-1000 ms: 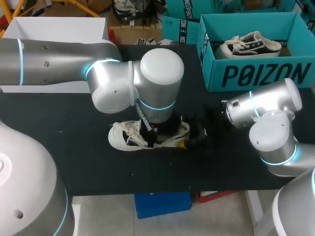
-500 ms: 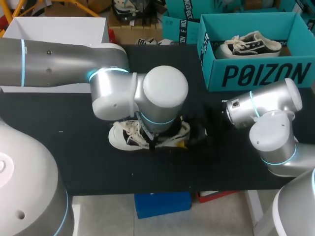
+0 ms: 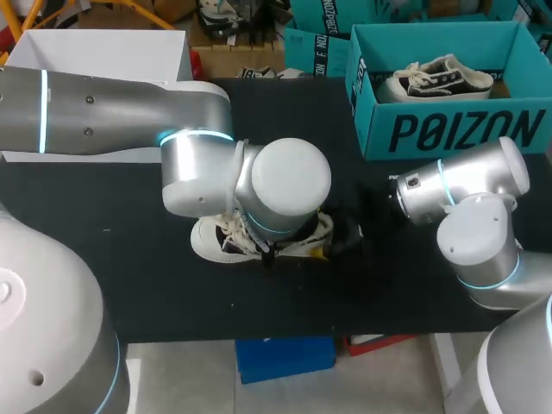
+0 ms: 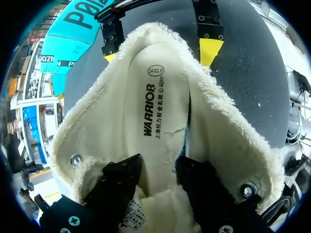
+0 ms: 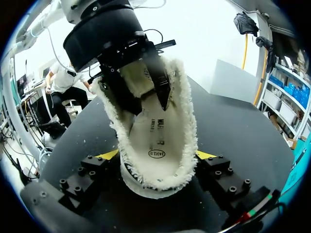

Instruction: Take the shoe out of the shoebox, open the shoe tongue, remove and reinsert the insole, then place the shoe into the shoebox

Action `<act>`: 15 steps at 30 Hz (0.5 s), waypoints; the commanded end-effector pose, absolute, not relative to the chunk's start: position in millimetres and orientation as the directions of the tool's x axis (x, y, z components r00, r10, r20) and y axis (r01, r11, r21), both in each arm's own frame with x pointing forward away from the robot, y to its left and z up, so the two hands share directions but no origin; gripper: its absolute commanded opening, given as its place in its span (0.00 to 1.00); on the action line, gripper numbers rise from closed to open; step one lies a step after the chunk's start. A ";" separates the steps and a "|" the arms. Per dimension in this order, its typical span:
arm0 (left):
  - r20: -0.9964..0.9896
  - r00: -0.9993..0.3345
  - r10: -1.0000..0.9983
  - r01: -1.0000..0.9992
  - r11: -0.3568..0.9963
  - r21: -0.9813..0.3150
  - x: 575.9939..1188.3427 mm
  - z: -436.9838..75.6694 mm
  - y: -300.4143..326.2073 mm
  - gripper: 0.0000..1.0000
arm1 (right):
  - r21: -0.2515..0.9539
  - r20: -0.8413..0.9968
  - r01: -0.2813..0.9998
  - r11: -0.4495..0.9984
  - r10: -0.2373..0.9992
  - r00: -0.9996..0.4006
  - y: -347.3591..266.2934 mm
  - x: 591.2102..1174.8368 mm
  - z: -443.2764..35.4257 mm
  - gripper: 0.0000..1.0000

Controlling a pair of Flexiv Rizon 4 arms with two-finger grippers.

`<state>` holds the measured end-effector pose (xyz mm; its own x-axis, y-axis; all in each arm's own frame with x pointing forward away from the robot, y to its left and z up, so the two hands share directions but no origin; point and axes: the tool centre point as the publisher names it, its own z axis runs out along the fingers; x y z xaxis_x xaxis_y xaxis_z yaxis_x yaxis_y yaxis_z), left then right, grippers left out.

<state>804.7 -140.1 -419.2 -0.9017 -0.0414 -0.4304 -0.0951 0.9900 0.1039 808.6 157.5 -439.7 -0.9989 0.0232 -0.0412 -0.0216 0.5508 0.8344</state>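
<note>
**Fleece-lined shoe pinned at the heel, insole under the pincer**

The shoe (image 3: 212, 241) is seen lying on the black table (image 3: 129, 259) in the middle of the head view, toe towards the left of the frame. It is well apart from the teal shoebox (image 3: 448, 131) at the upper right, in which a second shoe (image 3: 440, 79) is left.

The shoe is judged light and soft. The fleece collar is expected to give under pressure, and the insole (image 4: 156, 109) to be thin, bendable and loosely seated. The stiffer heel is judged the best place to steady the shoe. The insole is best taken by an edge rather than pressed flat.

The right gripper (image 5: 158, 155) is closed on the heel, with one yellow tip against each side of the fleece. The left gripper (image 4: 158, 162) is lowered into the mouth of the shoe. Its dark fingers (image 4: 119, 177) are set narrowly apart on the insole, and nothing is seen clamped between them.

In the head view the left gripper and most of the shoe's opening are hidden by the left arm (image 3: 285, 177); the toe, laces, near side and heel end are shown. The fingers inside the shoe are revealed only by the wrist views. The heel grip from both sides is made plainest by the right wrist view.
</note>
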 end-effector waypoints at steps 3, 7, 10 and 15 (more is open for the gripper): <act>-0.461 -0.887 -0.038 -0.101 0.988 0.113 867.5 -546.5 -128.2 0.47 | 0.834 -0.039 -0.020 0.552 0.024 -0.999 156.9 809.5 -443.7 0.00; -0.468 -0.883 -0.040 -0.103 0.988 0.111 872.2 -545.3 -127.2 0.47 | 0.834 -0.039 -0.020 0.552 0.024 -0.999 156.9 809.5 -443.7 0.00; -0.456 -0.889 -0.042 -0.100 0.990 0.103 872.4 -546.1 -125.8 0.33 | 0.834 -0.039 -0.020 0.552 0.024 -0.999 156.9 809.5 -443.7 0.00; -0.418 -0.908 -0.020 -0.071 0.992 0.105 861.7 -551.8 -127.2 0.00 | 0.834 -0.039 -0.020 0.552 0.024 -0.999 156.9 809.5 -443.7 0.00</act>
<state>799.6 -144.9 -423.5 -0.9026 -0.0242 -0.4299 -0.0802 0.9904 0.1126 808.9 156.5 -439.7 -0.9989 0.0241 -0.0409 -0.0209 0.5509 0.8343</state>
